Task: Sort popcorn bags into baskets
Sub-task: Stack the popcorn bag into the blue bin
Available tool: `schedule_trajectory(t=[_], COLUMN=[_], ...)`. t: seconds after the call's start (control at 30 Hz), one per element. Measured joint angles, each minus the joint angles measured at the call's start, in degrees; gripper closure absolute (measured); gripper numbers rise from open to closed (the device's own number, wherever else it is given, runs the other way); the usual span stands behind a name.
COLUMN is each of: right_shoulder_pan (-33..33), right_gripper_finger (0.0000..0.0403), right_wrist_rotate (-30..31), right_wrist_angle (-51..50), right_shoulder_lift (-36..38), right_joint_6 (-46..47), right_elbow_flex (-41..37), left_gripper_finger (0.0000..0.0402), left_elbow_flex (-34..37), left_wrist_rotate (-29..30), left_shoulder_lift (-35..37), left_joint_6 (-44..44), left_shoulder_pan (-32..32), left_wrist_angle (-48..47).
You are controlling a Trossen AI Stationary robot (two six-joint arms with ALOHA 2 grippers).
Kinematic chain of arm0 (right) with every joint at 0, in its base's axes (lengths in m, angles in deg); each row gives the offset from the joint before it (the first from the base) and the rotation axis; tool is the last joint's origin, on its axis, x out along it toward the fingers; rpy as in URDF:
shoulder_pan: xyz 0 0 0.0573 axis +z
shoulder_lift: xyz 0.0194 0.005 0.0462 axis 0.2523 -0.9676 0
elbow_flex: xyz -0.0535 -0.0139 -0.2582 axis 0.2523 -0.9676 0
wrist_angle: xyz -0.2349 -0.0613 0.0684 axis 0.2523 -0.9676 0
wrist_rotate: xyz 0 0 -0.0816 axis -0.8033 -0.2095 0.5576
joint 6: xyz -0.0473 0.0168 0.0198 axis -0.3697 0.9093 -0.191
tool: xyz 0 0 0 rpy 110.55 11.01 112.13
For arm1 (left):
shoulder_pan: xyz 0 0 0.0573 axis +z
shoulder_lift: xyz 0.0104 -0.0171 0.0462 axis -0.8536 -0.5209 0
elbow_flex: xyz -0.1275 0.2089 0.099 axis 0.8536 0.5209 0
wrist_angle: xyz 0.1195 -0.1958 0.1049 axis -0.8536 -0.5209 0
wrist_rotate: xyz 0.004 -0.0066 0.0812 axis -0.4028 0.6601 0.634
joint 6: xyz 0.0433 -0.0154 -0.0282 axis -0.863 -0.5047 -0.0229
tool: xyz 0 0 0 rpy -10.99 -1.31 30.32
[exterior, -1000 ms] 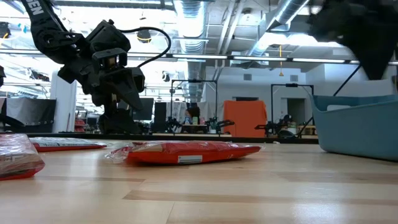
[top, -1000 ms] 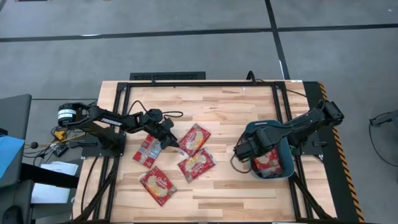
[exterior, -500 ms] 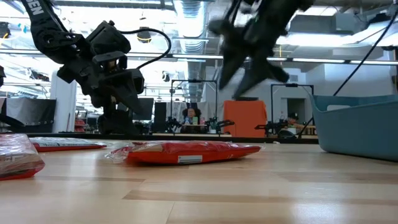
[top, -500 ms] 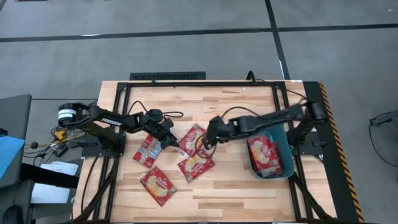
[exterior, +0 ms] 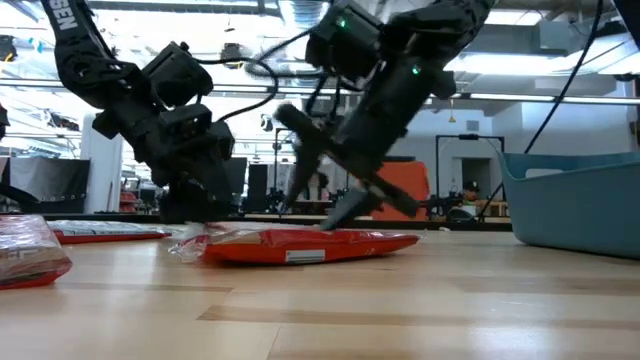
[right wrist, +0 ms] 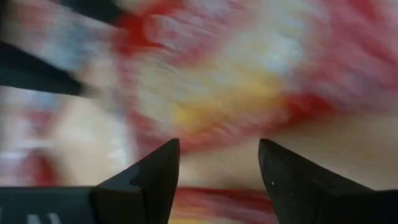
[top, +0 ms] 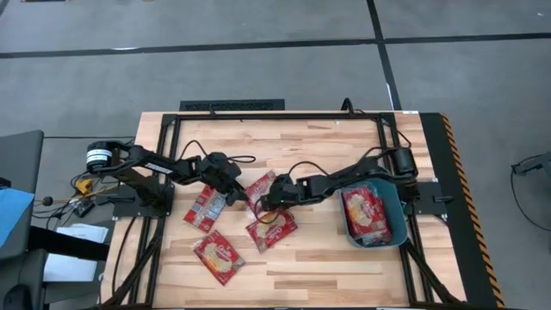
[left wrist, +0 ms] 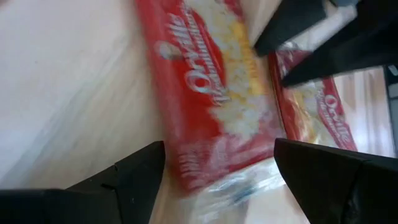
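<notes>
Wooden table (top: pixel 327 146): bags in bin (top: pixel 393 203) at 3 o'clock; 4 remain; both open grippers, left (top: pixel 231 191), right (top: pixel 265 202), straddle center bag (top: pixel 267 189).

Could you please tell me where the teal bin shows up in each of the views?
High view: bin at the table's right side, packets inside.
Low view: bin at the right edge.
Left wrist view: not in it.
Right wrist view: not in it.
Shared landmark: the right hand above the packets.

robotics lab — exposed ceiling ducts (exterior: pixel 300 25), equipment racks (exterior: pixel 300 160) behind — concrete floor (top: pixel 258 77)
</notes>
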State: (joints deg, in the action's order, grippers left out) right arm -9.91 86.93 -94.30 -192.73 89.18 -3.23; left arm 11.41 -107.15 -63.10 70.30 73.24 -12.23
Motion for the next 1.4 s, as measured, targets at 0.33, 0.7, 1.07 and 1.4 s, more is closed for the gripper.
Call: schedule_trajectory(t=[0.33, 0.7, 1.07, 1.4], right_shoulder_pan=[0.75, -3.08, -3.82, -3.62], right_gripper_finger=[0.016, 0.0183, 0.0355, 0.0397], right_wrist_rotate=[7.91, 9.77, 7.53, 7.02], right_wrist_angle=[0.34, 2.07, 1.9, 0.18], right_shoulder_lift=[-1.02, -1.21, -1.21, 3.44], right_joint_6=[9.58, 8.82, -1.1, -5.18], right_elbow_flex=[0.23, 0.12, 0.12, 0.32], left_gripper_finger=[0.0111, 0.0111, 0.0111, 0.0111], left_elbow_flex=[-1.86, -2.57, -2.56, -2.56], left_wrist_rotate=[-1.58, -3.82, -3.33, -9.16], left_shoulder_lift=[-5.21, -7.4, -7.4, -6.83], left_joint_6=[-0.23, 0.93, 1.75, 2.71], left_shoulder_pan=[-0.98, -2.46, -2.53, -1.33], left_wrist_angle=[1.09, 3.46, 3.68, 3.62])
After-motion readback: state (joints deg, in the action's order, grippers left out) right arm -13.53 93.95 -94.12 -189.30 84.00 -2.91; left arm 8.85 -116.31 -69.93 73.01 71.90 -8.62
